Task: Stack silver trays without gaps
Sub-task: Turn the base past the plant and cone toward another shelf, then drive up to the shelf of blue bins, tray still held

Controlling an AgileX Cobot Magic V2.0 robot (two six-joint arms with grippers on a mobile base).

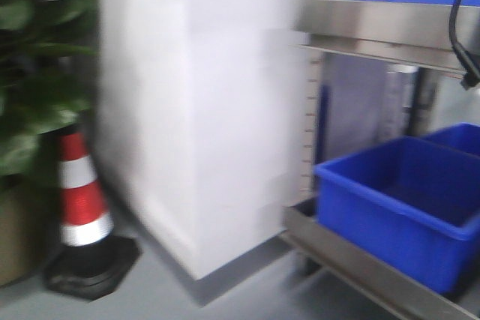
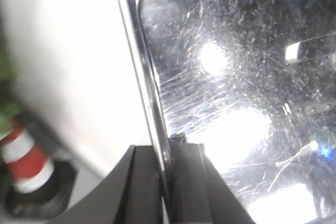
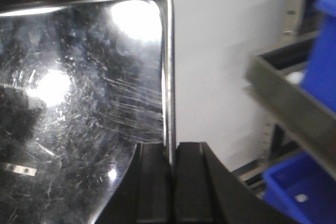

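Clamping opposite rims, left end effector (image 2: 167, 153) and right end effector (image 3: 172, 151) hold the silver tray (image 2: 236, 93) spanning between them.

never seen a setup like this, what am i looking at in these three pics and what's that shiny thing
This is a two-armed robot on wheels. The front camera looks ahead: a white pillar, a traffic cone, a plant, and a blue bin on a steel shelf. The other two cameras sit on the wrists, looking along the black grippers. The left gripper is shut on one rim of a scratched silver tray; the right gripper is shut on a rim likewise. It may be one tray held from both sides, though the pictures cannot confirm that.
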